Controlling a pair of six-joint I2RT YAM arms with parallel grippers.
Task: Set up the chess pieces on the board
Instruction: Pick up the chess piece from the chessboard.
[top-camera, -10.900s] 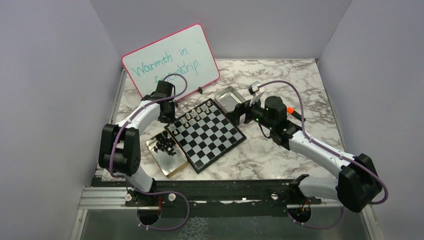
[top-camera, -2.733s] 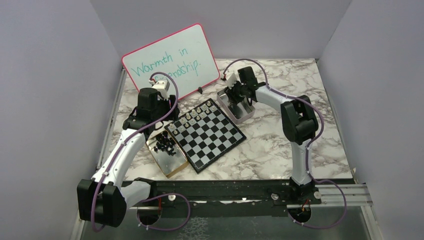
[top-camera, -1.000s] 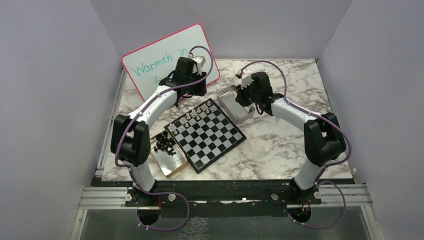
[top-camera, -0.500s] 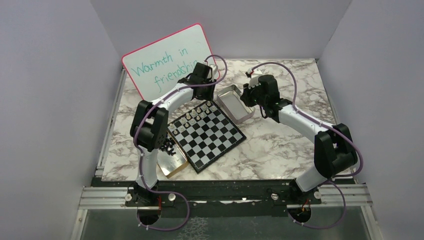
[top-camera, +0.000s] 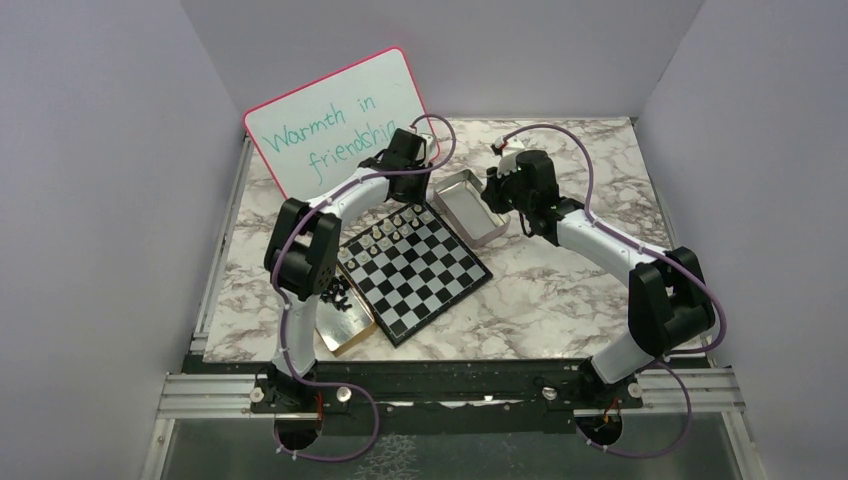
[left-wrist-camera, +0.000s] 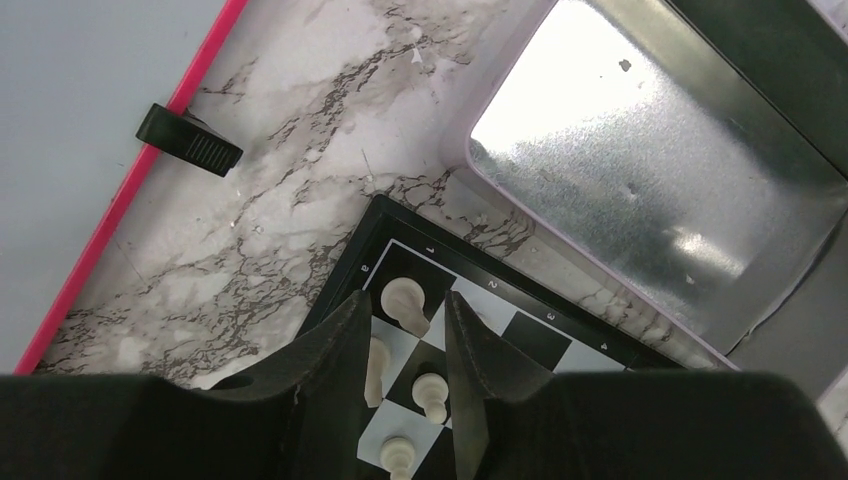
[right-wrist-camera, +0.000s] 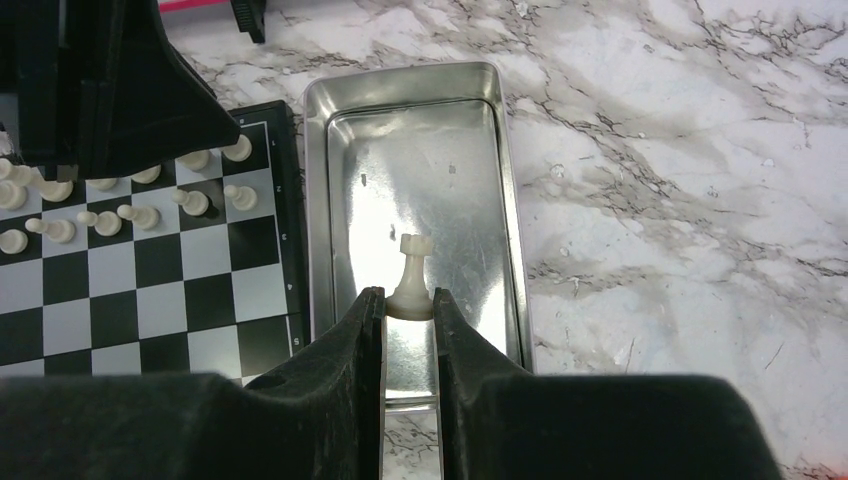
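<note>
Black chessmen (top-camera: 330, 290) lie heaped in a gold rectangular tin (top-camera: 350, 332) beside the glossy black-and-white chequered board (top-camera: 420, 275). Over its far corner, among standing cream-white chessmen (left-wrist-camera: 405, 298), the left gripper (left-wrist-camera: 405, 325) hovers with jaws narrowly apart, clamping nothing. Beyond, the right gripper (right-wrist-camera: 408, 305) pinches a cream-white rook (right-wrist-camera: 411, 268) by its base above a silver rectangular tin (right-wrist-camera: 312, 200).

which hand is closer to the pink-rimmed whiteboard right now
Left. The left hand hangs over the far corner of the black-and-white chessboard, in front of the pink-rimmed whiteboard; the right hand is farther, over the silver metal tin, gripping a cream-white chess piece.
</note>
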